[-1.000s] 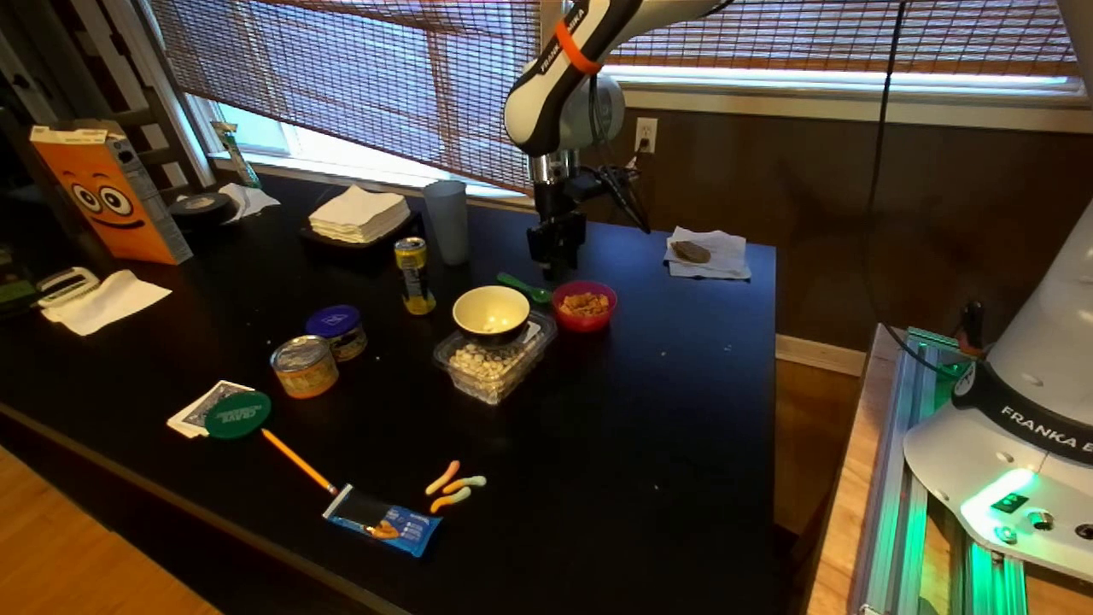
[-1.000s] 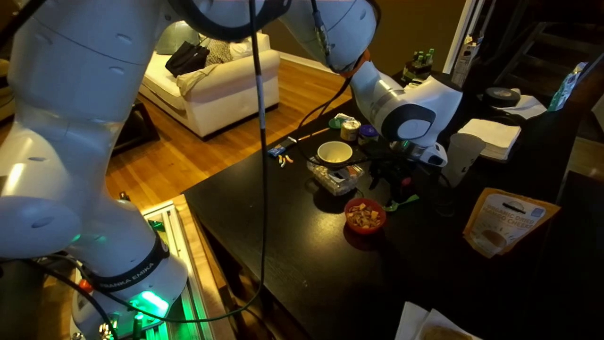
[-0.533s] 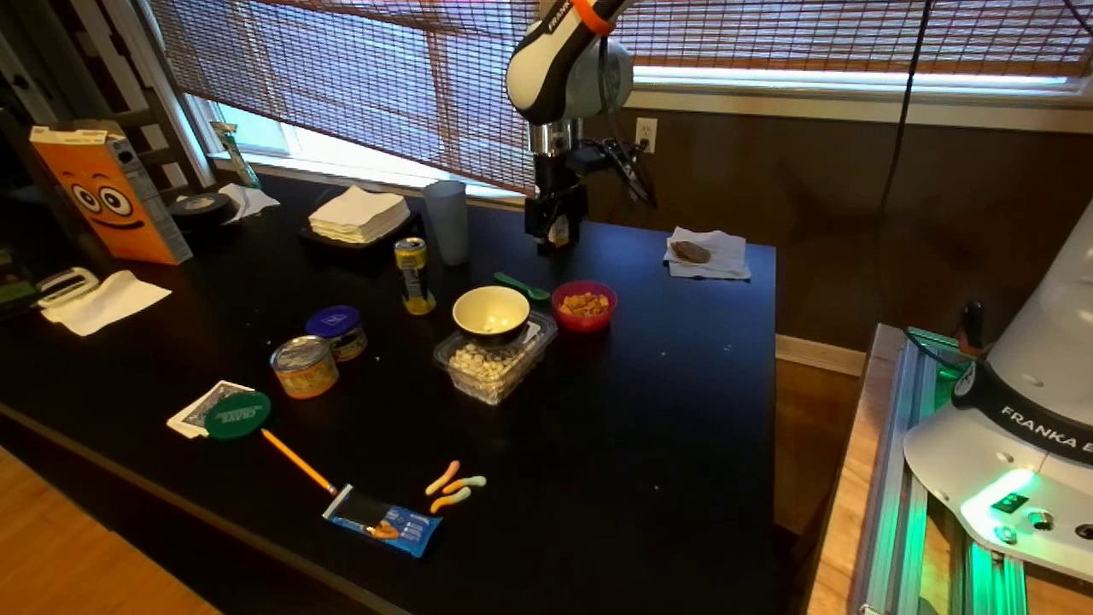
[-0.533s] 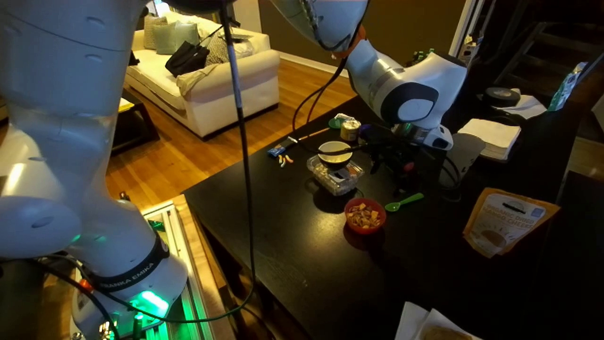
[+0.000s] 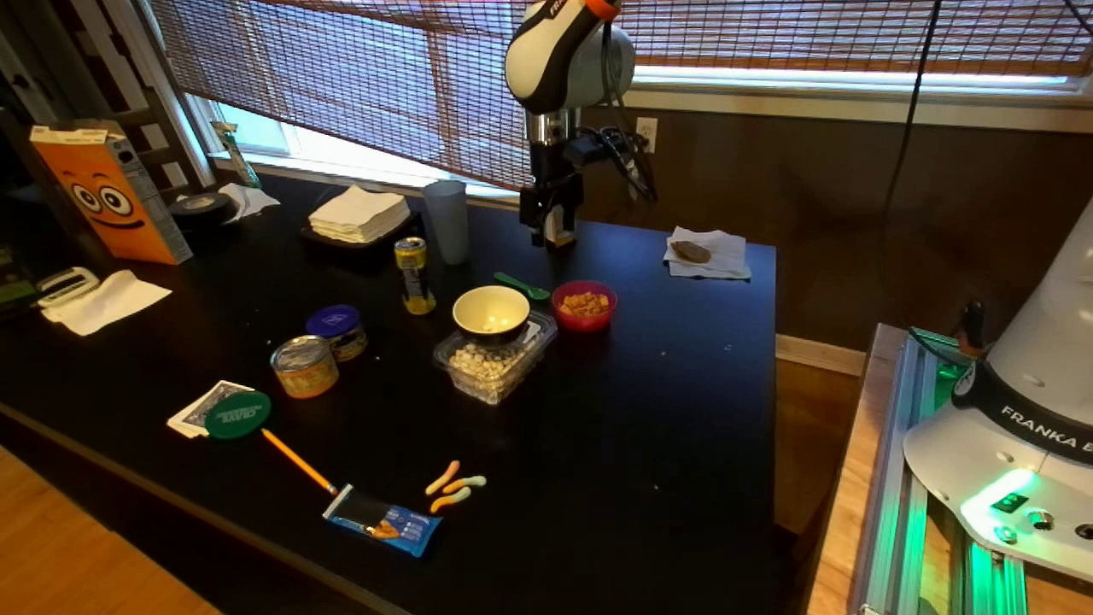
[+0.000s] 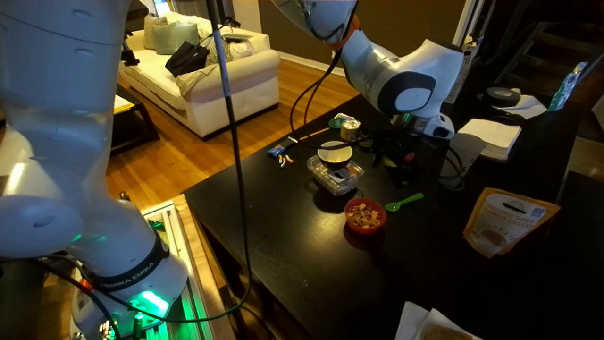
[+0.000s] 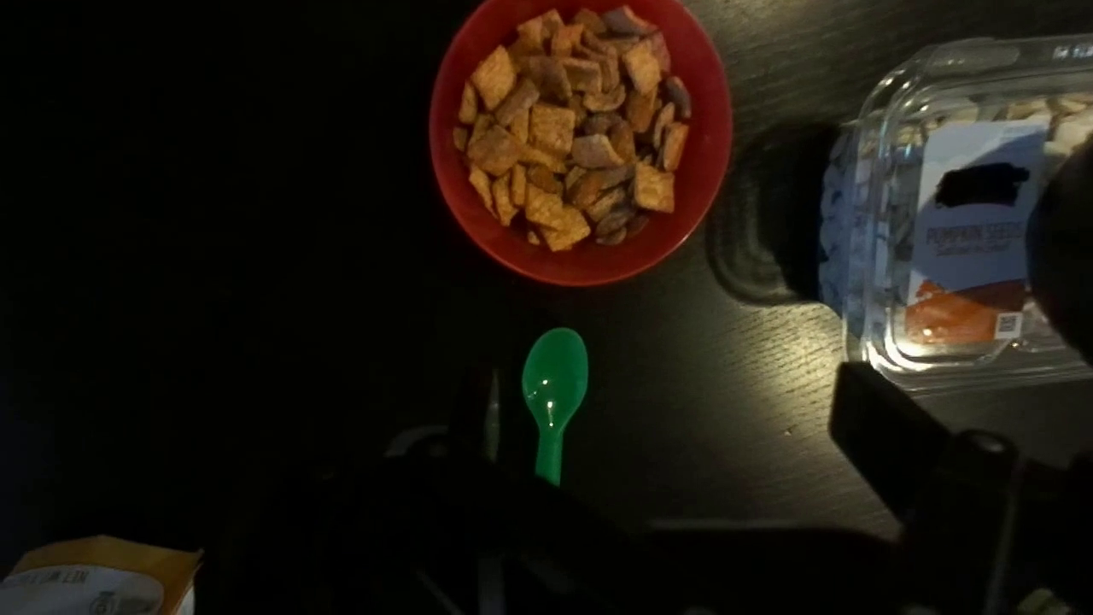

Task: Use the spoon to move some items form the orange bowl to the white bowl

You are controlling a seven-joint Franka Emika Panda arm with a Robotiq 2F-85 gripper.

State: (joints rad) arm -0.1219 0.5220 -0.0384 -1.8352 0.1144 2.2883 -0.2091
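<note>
Green spoon [image 7: 555,373]: where is it?

Lying flat on a dark table [image 5: 649,444], just beside the orange bowl [image 7: 581,271]. Its scoop points toward that bowl, with a narrow strip of tabletop between. In the wrist view, dark parts of the gripper [image 7: 670,403] hide the end of the handle.

How does the gripper stand?

Pointing down above the table, black. Its two fingers are spread wide; in the wrist view the scoop shows between them, closer to one finger. In both exterior views a clear gap shows between gripper and spoon.

What does the orange bowl hold?

It is red-orange and round, well filled with tan and brown square pieces [image 7: 551,128] that look like cereal.

And the white bowl [image 5: 478,301]?

Cream-white inside and dark outside, it sits upright on a clear plastic box [image 7: 965,64]. A label [image 7: 978,231] on that box reads "Pumpkin Seeds", and pale pieces [image 5: 482,363] show through its sides. Some pale specks [image 5: 489,327] show in the bowl, too small to name.

Anything else nearby?

Near the white bowl in an exterior view stands a yellow can [image 5: 416,278], and farther back a blue-grey cup [image 5: 448,224] beside a stack of napkins [image 5: 359,213]. Also on the table are two round tins [image 5: 305,367], a green lid [image 5: 239,416], a pencil [image 5: 299,461], a blue wrapper [image 5: 388,524] and three gummy worms [image 5: 451,499].
</note>
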